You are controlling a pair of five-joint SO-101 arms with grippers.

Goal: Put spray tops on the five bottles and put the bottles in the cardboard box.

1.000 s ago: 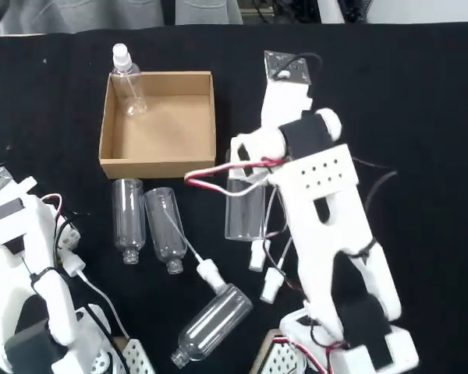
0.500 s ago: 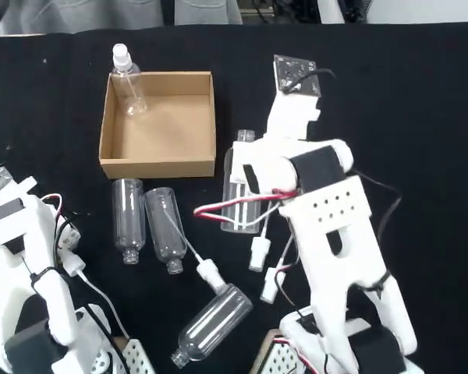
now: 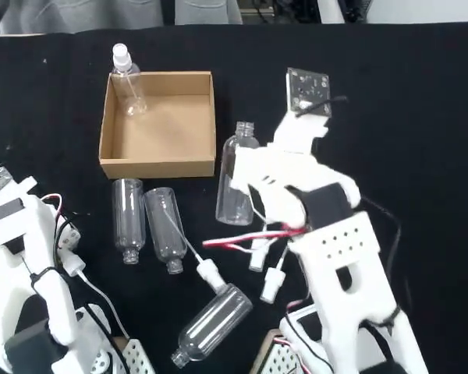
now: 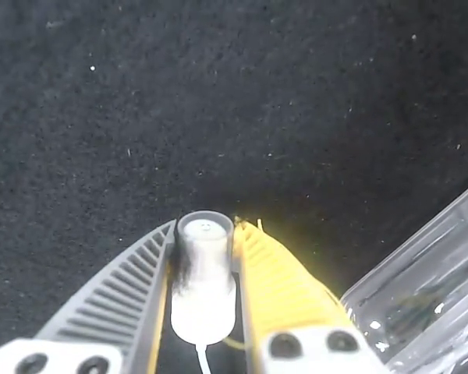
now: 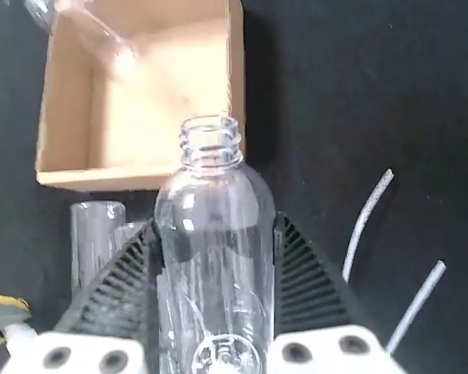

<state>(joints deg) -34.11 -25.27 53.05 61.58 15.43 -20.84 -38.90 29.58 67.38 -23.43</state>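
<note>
bottle (image 5: pixel 214 234): clear glossy plastic | cardboard box (image 3: pixel 157 166): matt brown card | table (image 4: pixel 218 93): black matt cloth

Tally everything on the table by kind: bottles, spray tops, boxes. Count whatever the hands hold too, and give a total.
Bottles: 5
Spray tops: 5
Cardboard box: 1
Total: 11
</note>
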